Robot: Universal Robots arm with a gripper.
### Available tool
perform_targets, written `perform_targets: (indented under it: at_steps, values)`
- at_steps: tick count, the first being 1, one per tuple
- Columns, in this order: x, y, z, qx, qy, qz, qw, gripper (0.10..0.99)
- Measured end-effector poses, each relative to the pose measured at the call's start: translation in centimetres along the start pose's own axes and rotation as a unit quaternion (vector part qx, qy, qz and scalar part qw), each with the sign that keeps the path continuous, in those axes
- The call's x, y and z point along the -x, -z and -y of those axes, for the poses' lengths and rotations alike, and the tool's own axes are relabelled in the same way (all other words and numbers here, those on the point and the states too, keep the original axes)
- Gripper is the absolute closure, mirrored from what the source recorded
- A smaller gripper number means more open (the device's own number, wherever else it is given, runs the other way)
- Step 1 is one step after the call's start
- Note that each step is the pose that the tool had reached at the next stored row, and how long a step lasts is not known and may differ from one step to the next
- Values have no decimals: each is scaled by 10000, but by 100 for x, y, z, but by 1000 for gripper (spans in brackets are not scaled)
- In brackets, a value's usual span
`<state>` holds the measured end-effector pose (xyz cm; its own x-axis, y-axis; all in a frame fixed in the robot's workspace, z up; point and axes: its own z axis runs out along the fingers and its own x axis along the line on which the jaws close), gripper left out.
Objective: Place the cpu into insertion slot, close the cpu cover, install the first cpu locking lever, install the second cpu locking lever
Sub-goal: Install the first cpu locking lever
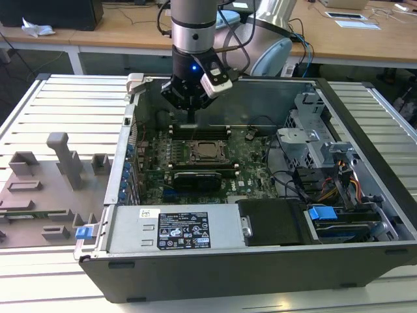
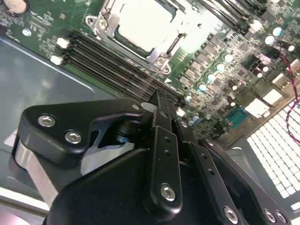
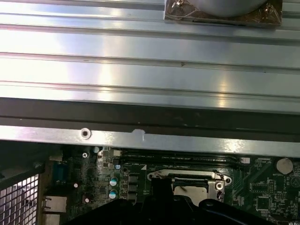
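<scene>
**A:** Your jaws are clenched on nothing. In the second wrist view the two black fingers (image 2: 161, 140) lie pressed together with nothing between them.

**B:** You have them pointing down into the open computer case (image 1: 260, 104), tips over the long black memory slots (image 2: 108, 61). You cannot tell from these views whether they touch the slots.

**A:** Look past those slots and you find the chip (image 2: 143, 21). It lies flat in the socket (image 1: 193, 151) on the green circuit board (image 1: 153, 169), pale metal top showing. It is near your jaws but apart from them, with the memory slots between.

**B:** In the exterior view you see the chip (image 1: 207, 150) just on the near side of your fingertips (image 1: 191, 119), almost straight under the wrist.

**A:** The silver cover (image 2: 154, 52) lies around the chip, which shows through its square window.

**B:** In the first wrist view you get the same chip (image 3: 190, 190) beyond the dark finger, again rimmed in silver.

**A:** Further out, your case stands on the ribbed metal tabletop (image 1: 71, 98). Grey plastic blocks (image 1: 65, 156) stand beside the case, on the exterior view's left.
</scene>
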<state>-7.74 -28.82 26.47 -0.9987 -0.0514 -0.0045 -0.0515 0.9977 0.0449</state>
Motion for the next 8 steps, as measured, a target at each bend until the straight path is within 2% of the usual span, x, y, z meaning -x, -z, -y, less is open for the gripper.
perform_targets:
  at_steps: [8]
  values:
    - [115,-1,6,0,0,-9,10000,980]
